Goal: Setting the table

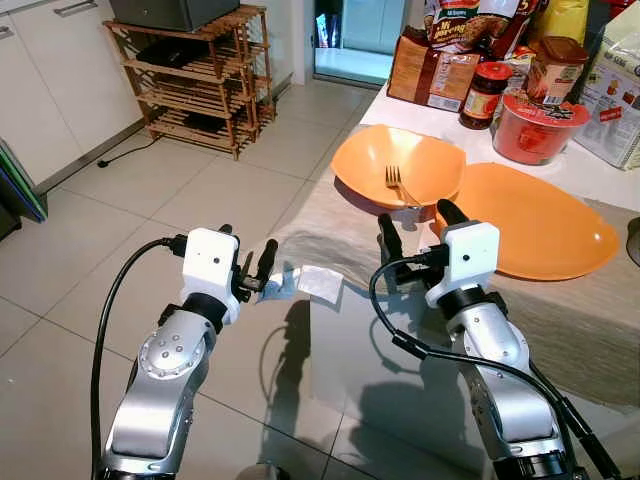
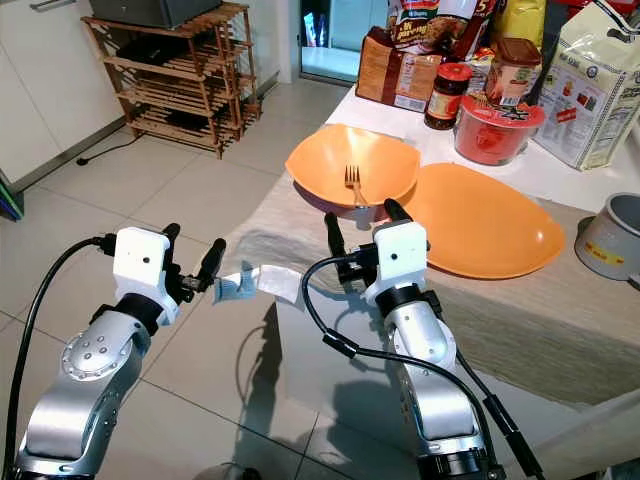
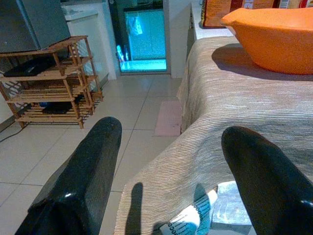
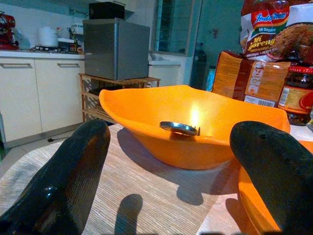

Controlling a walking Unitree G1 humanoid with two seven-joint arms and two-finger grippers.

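The right pincer (image 1: 412, 228) is hanging released, facing the orange bowl (image 1: 398, 166) sitting on the tabletop (image 1: 560, 330) with a fork (image 1: 399, 184) inside. The left pincer (image 1: 252, 262) is also released. Going slowly, it should be closing on the fork handle, not the rim.

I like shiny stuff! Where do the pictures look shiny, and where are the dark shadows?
In the right wrist view, a bright glare spot sits inside the orange bowl above the fork, and the bowl casts a dark shadow on the tablecloth. In the left eye view, the arms throw shadows over the cloth's hanging edge and the floor, and the left hand and right hand look sharp.
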